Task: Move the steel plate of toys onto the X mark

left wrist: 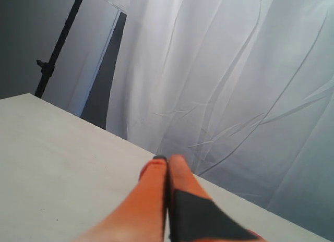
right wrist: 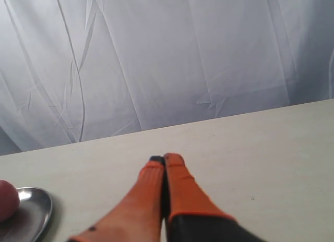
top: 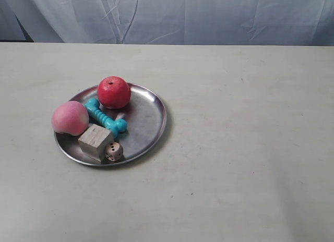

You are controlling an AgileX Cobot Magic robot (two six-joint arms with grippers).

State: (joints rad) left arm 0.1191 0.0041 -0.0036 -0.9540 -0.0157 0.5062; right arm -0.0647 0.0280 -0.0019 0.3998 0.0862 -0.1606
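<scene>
The steel plate lies left of the table's middle in the exterior view. It holds the red apple, pink peach, teal bone, wooden block and die. A tiny dark mark sits on the tabletop nearer the front; it is too small to tell whether it is the X. Neither arm shows in the exterior view. My left gripper is shut and empty above bare table. My right gripper is also shut and empty, with the plate's rim and a reddish toy off to one side.
A wrinkled white curtain hangs behind the table's far edge. A black stand rises beyond the table in the left wrist view. A small dark speck marks the tabletop near my right gripper.
</scene>
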